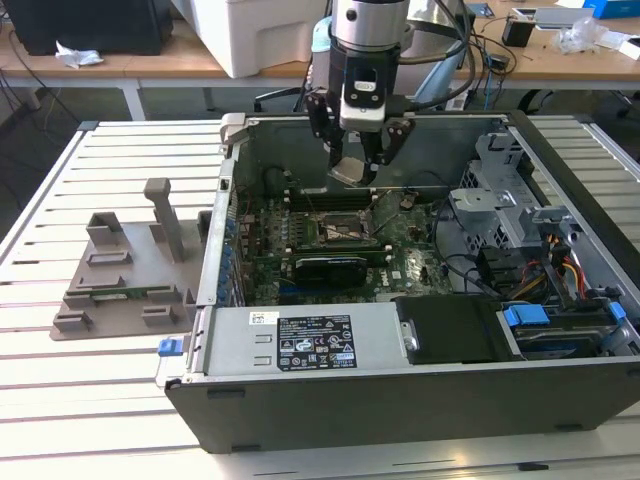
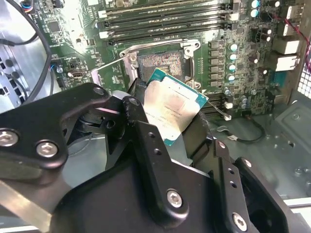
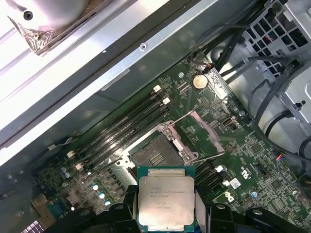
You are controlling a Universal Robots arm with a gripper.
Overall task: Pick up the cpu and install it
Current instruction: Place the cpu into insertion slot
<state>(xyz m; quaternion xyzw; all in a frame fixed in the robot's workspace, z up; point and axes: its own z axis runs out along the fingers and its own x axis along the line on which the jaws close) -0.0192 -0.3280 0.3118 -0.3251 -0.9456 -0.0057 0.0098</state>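
Gripper (image 1: 353,165) clamped on cpu (image 3: 166,201), held above motherboard (image 1: 400,265) inside open case (image 1: 400,400).
Socket (image 3: 154,154) lies bare beneath, its load frame (image 3: 198,131) raised open; memory slots (image 3: 126,127) run alongside.

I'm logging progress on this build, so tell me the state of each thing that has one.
claw: shut on the chip
chip: held in the air, not in the socket
socket: empty, cover frame flipped open
computer case: side open

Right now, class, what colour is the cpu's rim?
Teal green on the cpu, best in the second wrist view.
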